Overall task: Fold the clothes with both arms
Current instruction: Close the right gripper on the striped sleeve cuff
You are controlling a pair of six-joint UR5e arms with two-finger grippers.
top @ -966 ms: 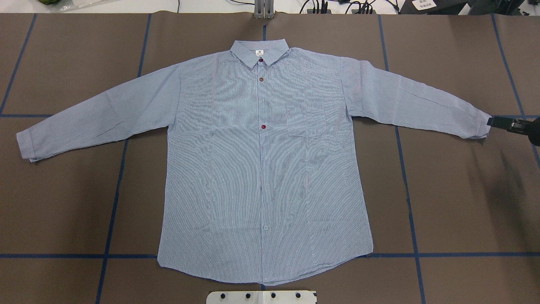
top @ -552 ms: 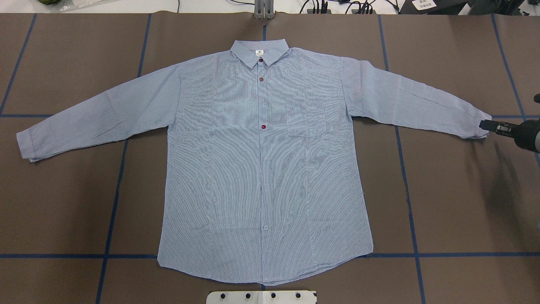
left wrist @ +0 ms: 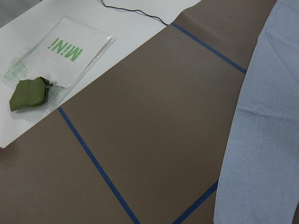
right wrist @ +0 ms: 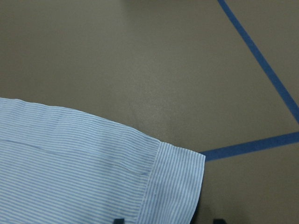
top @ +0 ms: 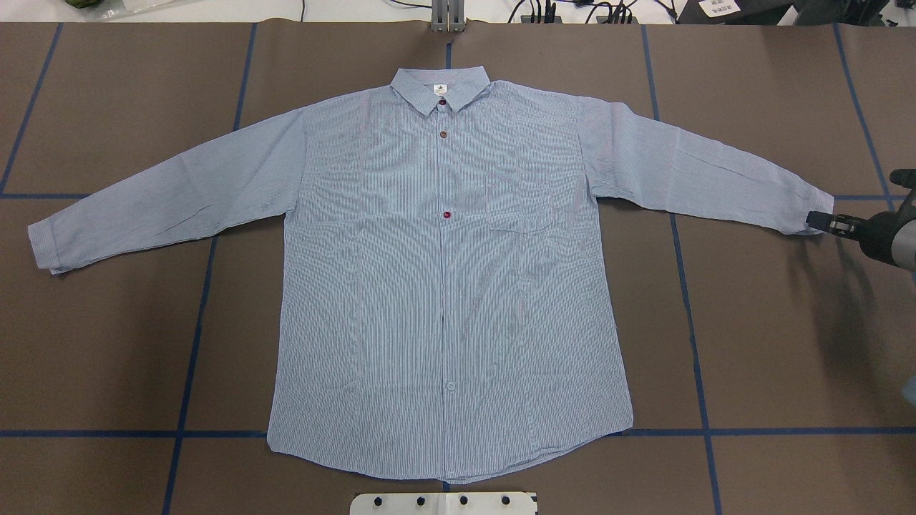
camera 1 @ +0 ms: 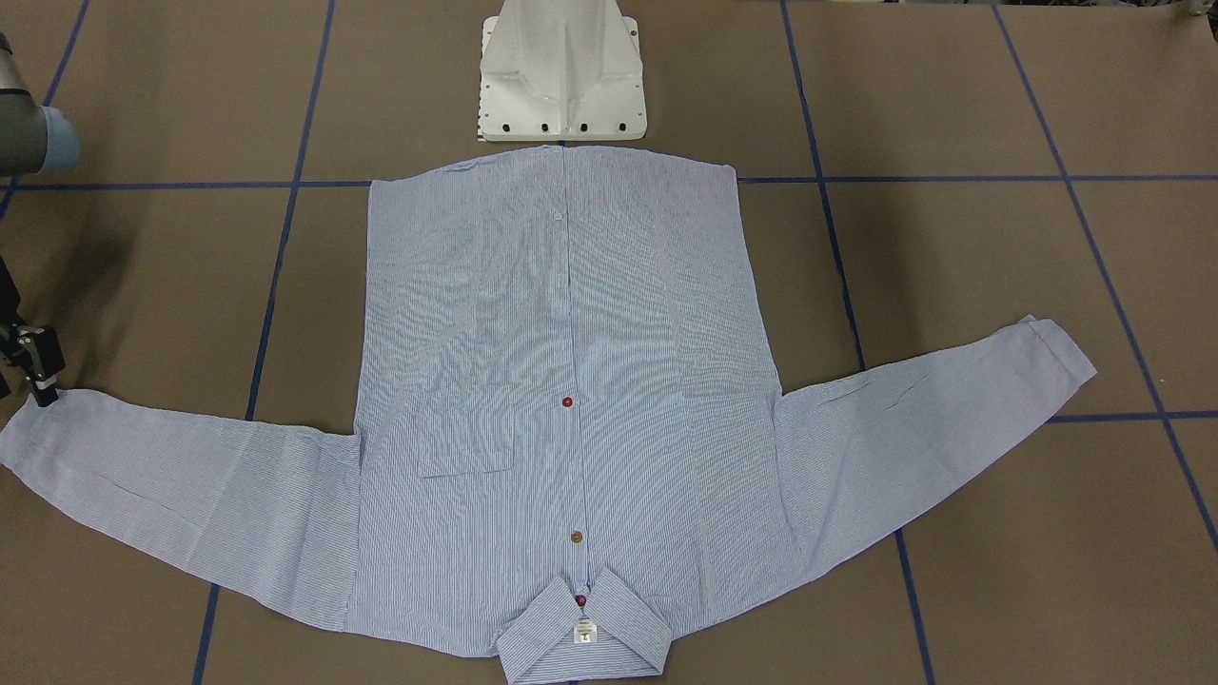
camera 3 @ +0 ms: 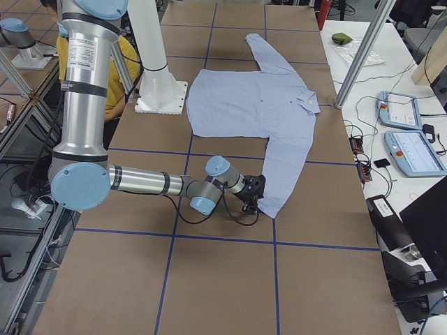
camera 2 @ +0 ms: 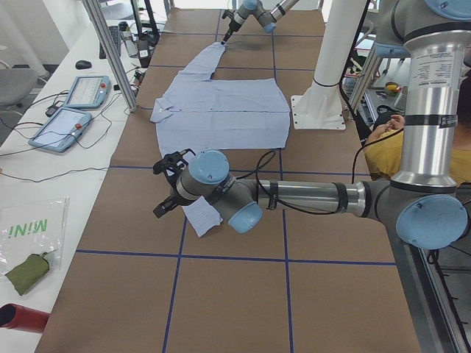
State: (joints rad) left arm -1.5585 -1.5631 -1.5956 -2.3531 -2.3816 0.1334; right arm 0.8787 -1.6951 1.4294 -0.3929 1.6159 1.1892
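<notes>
The light blue striped shirt [top: 447, 286] lies flat and front up on the brown table, collar at the far side, both sleeves spread out. My right gripper [top: 816, 220] is low at the end of the shirt's own left sleeve cuff [top: 805, 211]. In the right wrist view its two fingertips [right wrist: 119, 220] stand apart, with the cuff [right wrist: 173, 182] between them, so it is open. It also shows in the front view [camera 1: 40, 385]. My left gripper [camera 2: 168, 185] shows only in the left side view, high above the table; it is open.
The white pedestal base [camera 1: 561, 76] stands at the shirt's hem. Blue tape lines cross the brown table cover [top: 773, 343]. A green pouch [left wrist: 29, 93] and a plastic bag lie on the white side table beyond the left end. Tablets [camera 2: 70, 110] lie there too.
My right gripper has moved down at the edge of the cuff. The shirt has not moved.
</notes>
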